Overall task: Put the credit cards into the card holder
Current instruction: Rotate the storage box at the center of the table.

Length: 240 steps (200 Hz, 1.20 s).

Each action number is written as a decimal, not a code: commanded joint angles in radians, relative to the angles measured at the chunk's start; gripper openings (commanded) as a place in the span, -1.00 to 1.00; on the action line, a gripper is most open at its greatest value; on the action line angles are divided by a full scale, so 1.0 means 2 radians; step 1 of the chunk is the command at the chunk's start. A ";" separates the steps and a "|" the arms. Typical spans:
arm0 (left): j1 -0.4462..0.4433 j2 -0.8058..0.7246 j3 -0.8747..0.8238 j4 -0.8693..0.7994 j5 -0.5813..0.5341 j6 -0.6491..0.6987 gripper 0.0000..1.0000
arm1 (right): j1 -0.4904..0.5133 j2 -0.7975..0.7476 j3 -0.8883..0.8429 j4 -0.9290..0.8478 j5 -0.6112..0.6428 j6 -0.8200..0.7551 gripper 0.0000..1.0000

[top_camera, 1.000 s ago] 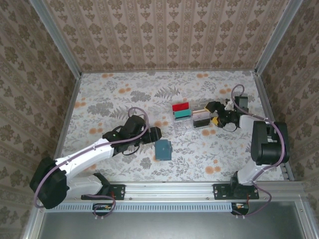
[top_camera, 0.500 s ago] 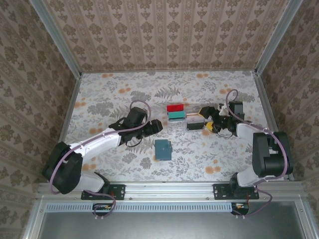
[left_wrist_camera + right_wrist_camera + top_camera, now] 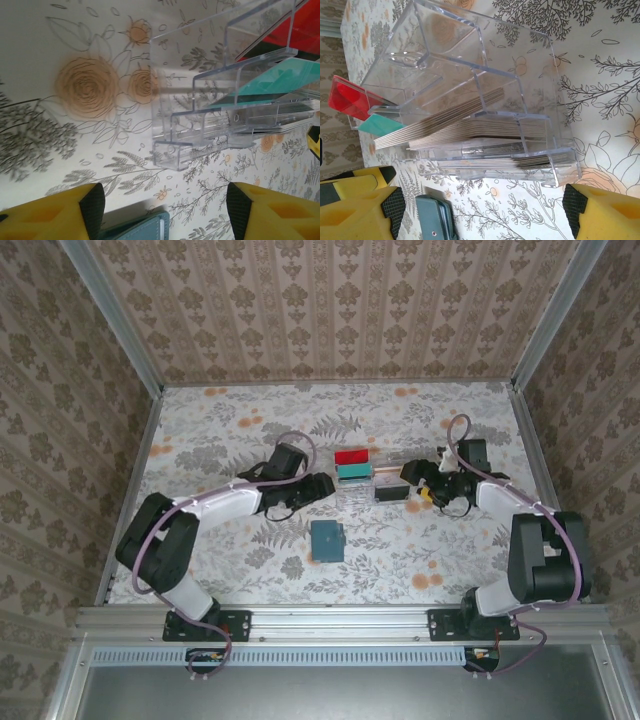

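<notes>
On the floral table [image 3: 200, 440], the left gripper [image 3: 322, 487] lies low at the left end of a clear rack [image 3: 355, 490], its jaws apart and holding nothing. The dark teal card holder [image 3: 326, 539] lies flat just nearer the arm bases, apart from both grippers. The credit cards [image 3: 470, 131] stand in the rack: a red card [image 3: 352, 456], a teal card [image 3: 352, 471] and pale stacks. At the rack's right end the right gripper [image 3: 411, 483] has its jaws spread wide, gripping nothing.
</notes>
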 commanded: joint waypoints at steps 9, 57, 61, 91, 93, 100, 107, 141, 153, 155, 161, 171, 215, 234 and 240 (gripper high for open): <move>-0.013 0.028 0.036 -0.017 0.008 0.016 0.33 | 0.005 0.026 0.025 -0.014 0.019 -0.017 0.71; -0.028 0.061 0.054 -0.023 -0.001 0.021 0.31 | 0.004 0.053 0.055 -0.002 0.022 -0.001 0.72; -0.029 0.063 0.054 -0.022 -0.001 0.021 0.31 | 0.005 0.056 0.058 -0.002 0.022 0.001 0.72; -0.032 0.084 0.066 -0.020 0.001 0.028 0.25 | 0.005 0.074 0.068 0.007 0.019 0.015 0.70; -0.032 0.085 0.067 -0.021 0.001 0.028 0.24 | 0.005 0.075 0.068 0.008 0.019 0.016 0.70; -0.033 0.089 0.069 -0.020 0.000 0.029 0.22 | 0.005 0.077 0.069 0.009 0.019 0.017 0.70; -0.032 0.092 0.070 -0.020 -0.001 0.030 0.18 | 0.005 0.082 0.069 0.008 0.020 0.017 0.69; -0.032 0.108 0.082 -0.022 -0.003 0.038 0.02 | 0.005 0.097 0.069 0.024 -0.005 0.028 0.65; -0.032 0.111 0.085 -0.024 -0.005 0.041 -0.01 | 0.004 0.100 0.065 0.037 -0.026 0.036 0.62; -0.033 0.112 0.086 -0.024 -0.006 0.042 -0.02 | 0.005 0.100 0.065 0.040 -0.029 0.038 0.62; -0.033 0.115 0.089 -0.028 -0.009 0.045 -0.07 | 0.005 0.098 0.059 0.050 -0.037 0.043 0.62; -0.031 0.119 0.094 -0.038 -0.015 0.051 -0.14 | 0.005 0.094 0.050 0.063 -0.045 0.051 0.62; -0.027 0.127 0.113 -0.061 -0.030 0.101 -0.42 | 0.022 0.078 0.023 0.082 -0.068 0.063 0.62; -0.025 0.140 0.133 -0.078 -0.028 0.139 -0.55 | 0.027 0.070 0.012 0.087 -0.068 0.070 0.63; -0.024 0.144 0.140 -0.084 -0.028 0.152 -0.59 | 0.027 0.066 0.009 0.088 -0.067 0.071 0.64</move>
